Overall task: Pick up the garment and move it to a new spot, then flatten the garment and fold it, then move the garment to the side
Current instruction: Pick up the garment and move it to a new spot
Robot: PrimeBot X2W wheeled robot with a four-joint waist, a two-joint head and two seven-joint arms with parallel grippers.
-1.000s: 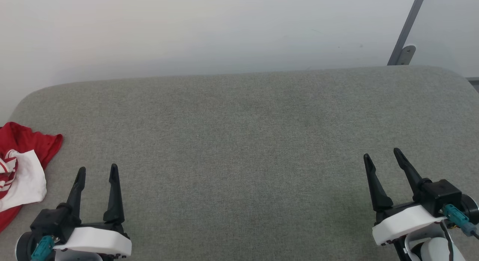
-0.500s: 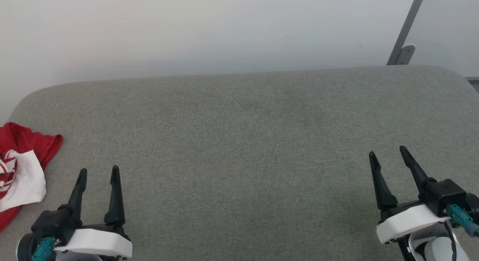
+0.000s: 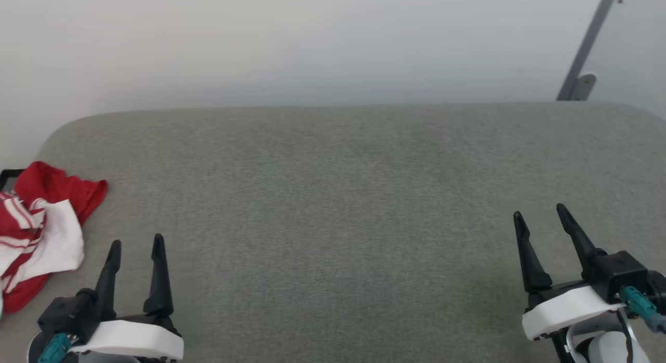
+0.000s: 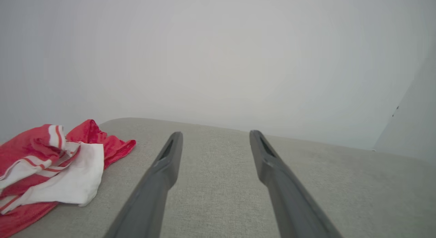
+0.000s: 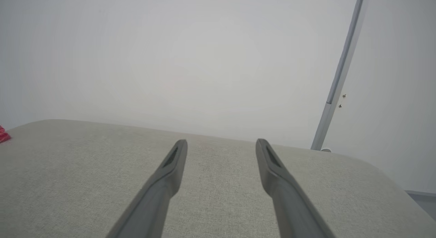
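The left gripper hangs well above the grey padded surface with its two dark fingers spread apart and nothing between them. The right gripper is the same: fingers parted, empty, and pointing toward twelve o'clock at the pale wall.

The main risk is probably a poor first grasp. The garment is a crumpled heap, with a white sleeve folded over red cloth and striped trim. A pinch on the topmost fold alone would likely lift only one layer, and the rest would trail or twist. That would make flattening harder.

The heap also sits at the surface's left edge, and part of it runs past the edge of the head view. A sideways nudge from a finger that closes too late could push it over the rim.

Fingers that come down too deep might catch the upholstery together with the cloth.

The right gripper is too far from the heap to help unless that arm crosses the surface or the body turns.

In the head view the garment lies near the left gripper, at about nine to ten o'clock from its fingertips and not touching them. The left wrist view agrees, with the heap off to nine o'clock of the left finger and bare upholstery between them. From the right gripper the garment is well apart, also toward nine o'clock, across the whole open surface.
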